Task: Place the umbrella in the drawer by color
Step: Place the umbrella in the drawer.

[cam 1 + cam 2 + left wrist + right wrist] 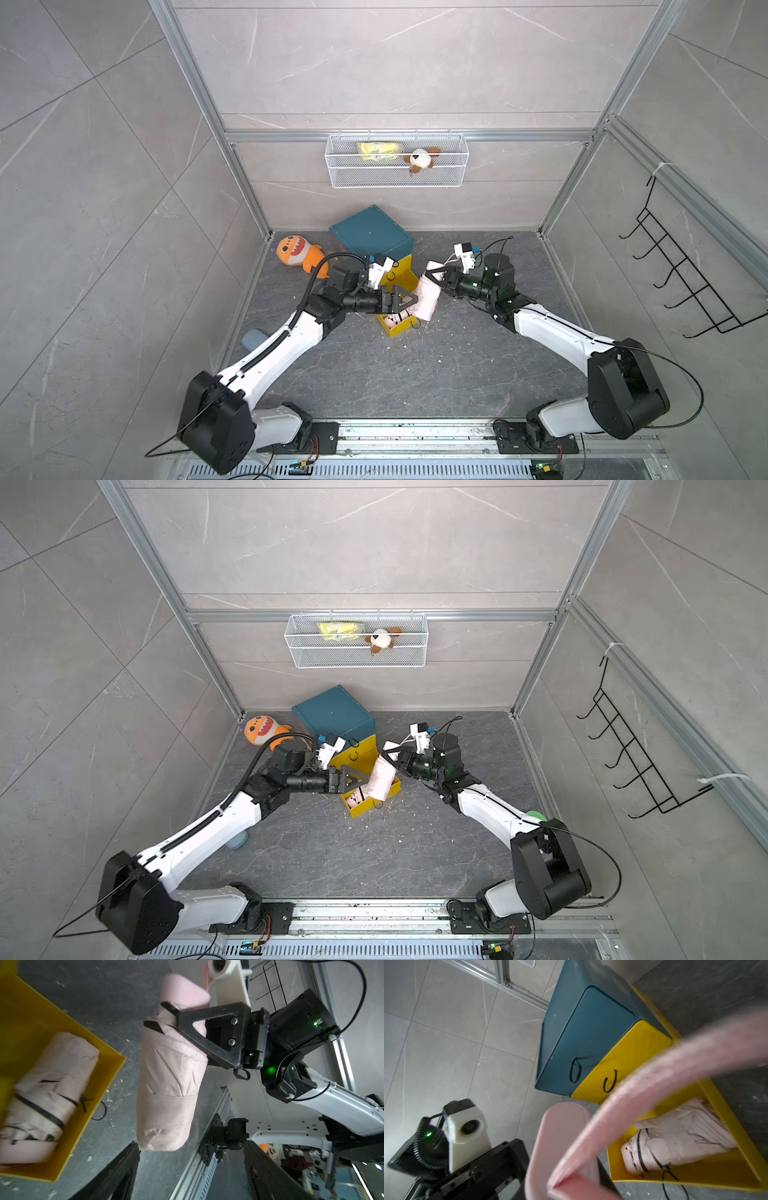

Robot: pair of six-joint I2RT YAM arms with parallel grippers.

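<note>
Dark grey marbled floor surface: lies beneath both grippers.
White wire-mesh basket: hangs on the back wall, well beyond and above both grippers.
Teal box-shaped cabinet: stands on the floor just beyond the left gripper, on the side away from the arm bases. Its closed teal and yellow fronts carry black loop pulls.
Yellow open plastic drawer: pulled out of the cabinet. It lies below the left gripper and to the inner side of the right gripper.
Folded pale-pink fabric umbrella: task item, raised off the floor. Its upper part, just under the handle, sits in the right gripper. The body hangs down toward the left gripper, beside the drawer rim and outside the drawer.
Second pale-pink umbrella bound with black ties: lies inside the yellow drawer, below the left gripper.
Orange shark plush toy: lies on the floor behind the left gripper's wrist, on its outer side, near the cabinet.
Right gripper: jaws clamped on the folded pale-pink fabric umbrella, one finger on each side of the fabric.
Left gripper: jaws stand apart and clamp nothing. Its fingers flank the umbrella's free lower end; contact cannot be determined.
Pink wrist strap: blurred, crossing close in front of the right wrist camera.
</note>
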